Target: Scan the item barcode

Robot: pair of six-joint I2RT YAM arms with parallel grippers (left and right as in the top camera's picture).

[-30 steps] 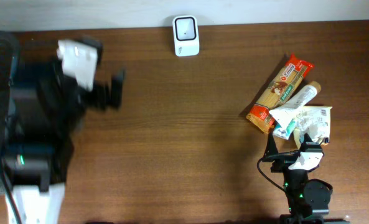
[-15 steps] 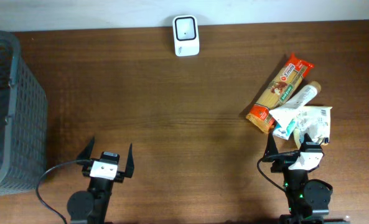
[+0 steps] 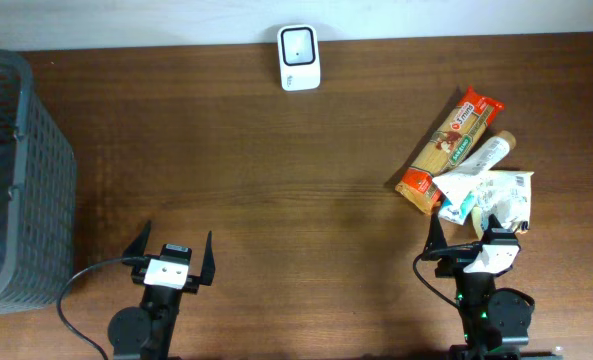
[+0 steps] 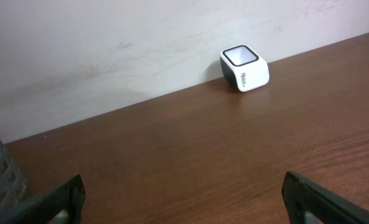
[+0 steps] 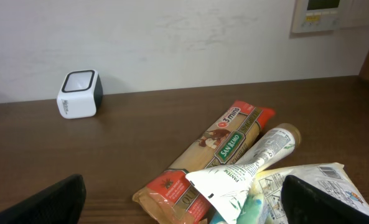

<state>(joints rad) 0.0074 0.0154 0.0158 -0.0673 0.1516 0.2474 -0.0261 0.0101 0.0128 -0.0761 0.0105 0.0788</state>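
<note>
Far left: grey mesh basket [image 3: 16, 170] on the worktop [image 3: 306, 200]. Near edge, left hand [image 3: 174, 246] spread wide, grips nothing. Back centre by the wall: white scanner [image 3: 299, 58]. Right side: pasta packet [image 3: 446, 150], tube [image 3: 473, 163] and white pouch [image 3: 508, 193] piled touching, just beyond right hand [image 3: 468, 238] — spread too, empty.

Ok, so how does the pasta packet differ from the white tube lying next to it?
The pasta packet is orange and red; the tube is white with green print. The pasta packet is longer than the tube. The packet keeps an even width, while the tube widens from its cap to a flat crimped end. The packet lies straight on the table; the tube's crimped end overlaps the packet's lower part. Both lie slanted the same way.
</note>
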